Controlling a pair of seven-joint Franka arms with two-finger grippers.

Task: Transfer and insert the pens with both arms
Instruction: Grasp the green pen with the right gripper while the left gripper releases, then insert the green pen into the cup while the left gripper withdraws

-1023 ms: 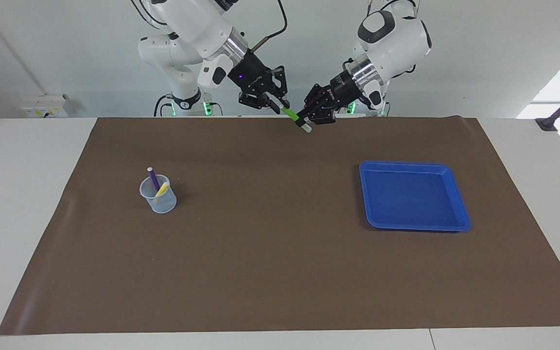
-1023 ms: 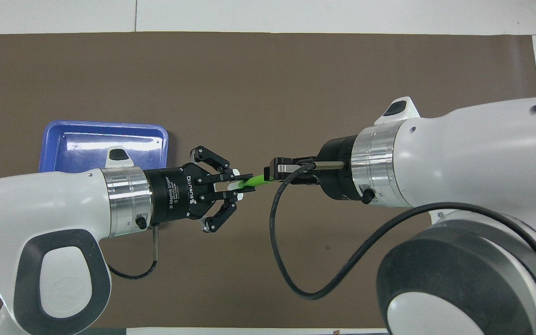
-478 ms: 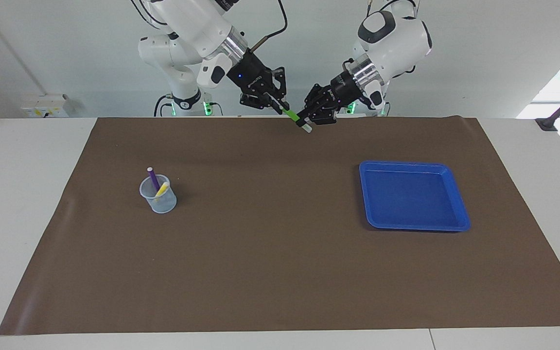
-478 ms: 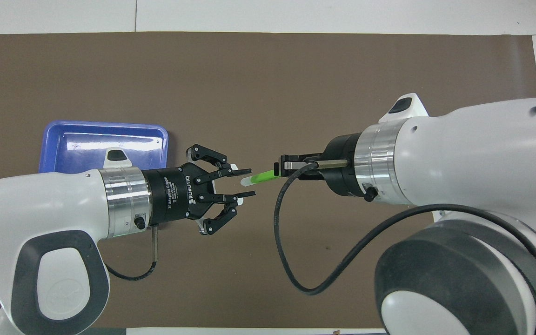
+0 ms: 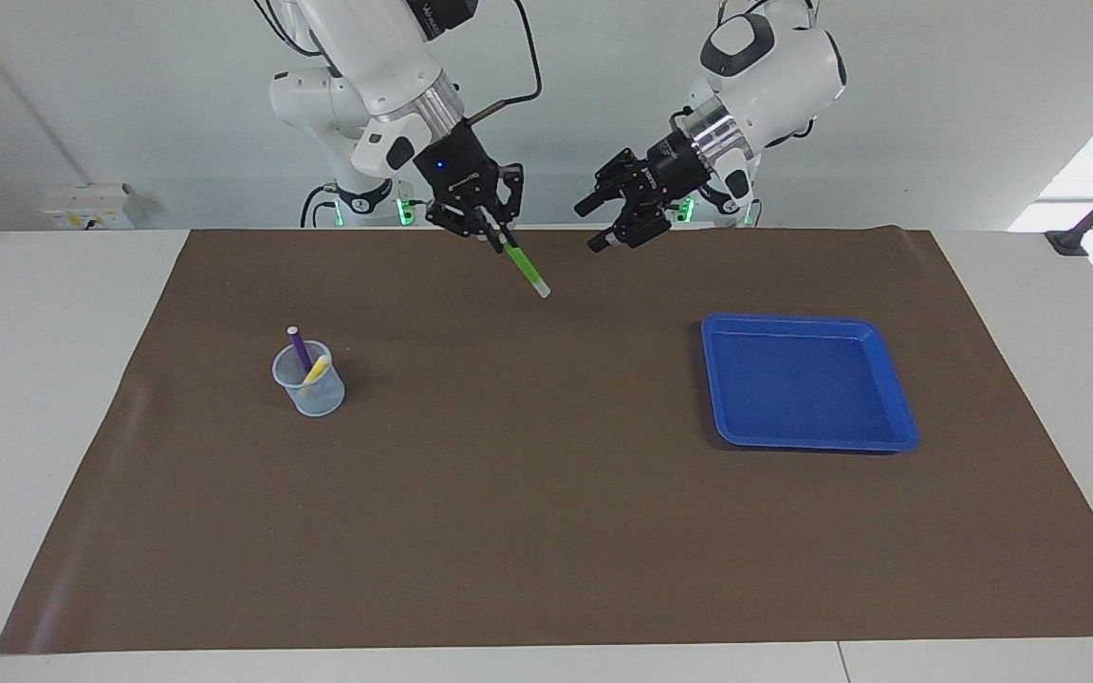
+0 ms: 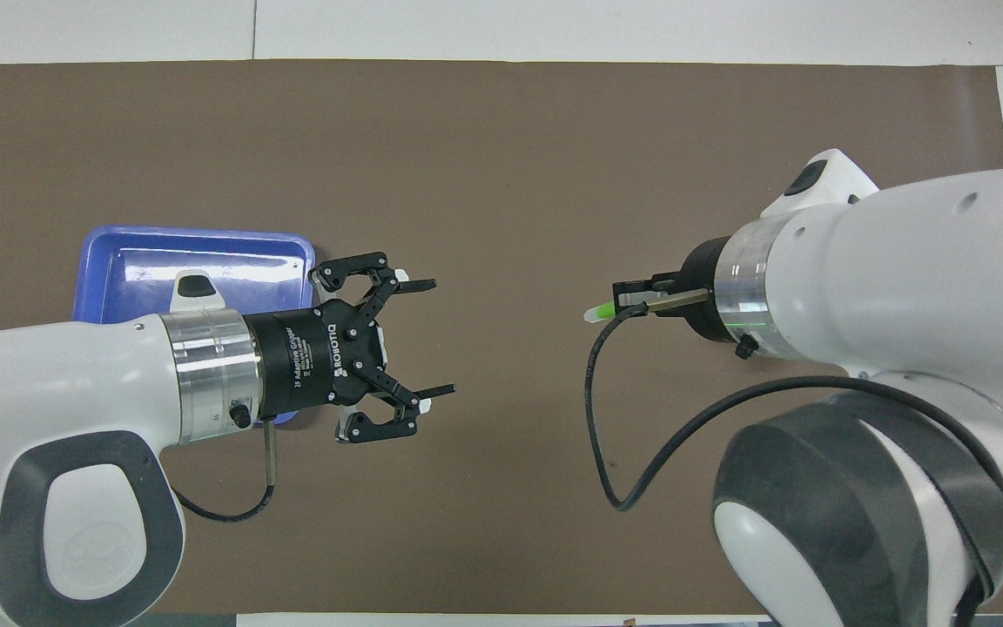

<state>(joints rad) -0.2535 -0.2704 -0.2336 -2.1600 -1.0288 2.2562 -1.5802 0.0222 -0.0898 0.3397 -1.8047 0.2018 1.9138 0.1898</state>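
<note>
Three pens in all. Green pen [image 5: 526, 268] pinched in the fingers of the right gripper [image 5: 494, 233], up in the air over the brown mat [image 5: 546, 531]. Tilted, pale end [image 5: 543, 291] pointing down and toward the left arm's end of the desk [image 5: 34, 379]. Only a short green bit [image 6: 599, 311] of it peeking out from under the right gripper [image 6: 628, 300] in the overhead view.

Purple pen [image 5: 299, 348] and yellow pen [image 5: 317, 370] standing together in a small clear cup [image 5: 311, 387]. Cup on the mat, toward the right arm's end of the desk, about as far from the robots as the held pen's spot over the mat. Purple pen sticking up higher than the yellow one, both leaning.

Left gripper [image 5: 604, 220] also up in the air, over the middle of the mat. Fingers [image 6: 414, 285] spread wide apart, holding nothing. Well apart from the green pen, with a clear gap between the two grippers [image 6: 430, 337].

Blue tray [image 5: 898, 417] flat on the mat toward the left arm's end of the desk, with nothing in it. Partly hidden under the left arm in the overhead view, with its whole far edge showing.

The robot's own two white arms with green lights at the base, standing at the robots' end of the desk.
</note>
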